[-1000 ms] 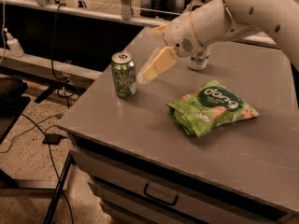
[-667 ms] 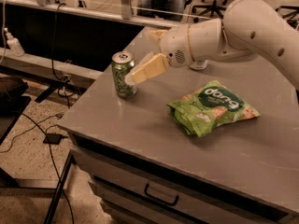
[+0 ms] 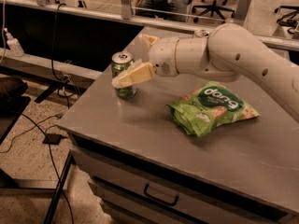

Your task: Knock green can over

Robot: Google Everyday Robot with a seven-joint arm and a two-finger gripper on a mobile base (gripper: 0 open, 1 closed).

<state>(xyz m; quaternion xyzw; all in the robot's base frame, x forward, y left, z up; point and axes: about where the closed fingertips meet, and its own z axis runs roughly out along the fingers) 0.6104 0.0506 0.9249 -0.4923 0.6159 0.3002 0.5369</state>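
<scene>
The green can (image 3: 122, 64) stands upright near the left edge of the grey table (image 3: 140, 139), with its silver top showing. My gripper (image 3: 131, 60) reaches in from the right at can height and is open. Its near finger (image 3: 135, 74) lies across the front of the can's body, touching or almost touching it. The far finger (image 3: 148, 39) shows behind and to the right of the can. The white arm (image 3: 233, 55) stretches over the back of the table.
A flat green snack bag (image 3: 212, 107) lies on the table right of centre. The silver top of another can (image 3: 202, 32) peeks out behind the arm. The table's left edge is close to the green can. Cables and a stand leg lie on the floor (image 3: 28, 171) to the left.
The gripper has moved left and down toward the green can, and its near finger now overlaps the can's front. The can still stands upright in the same spot.
</scene>
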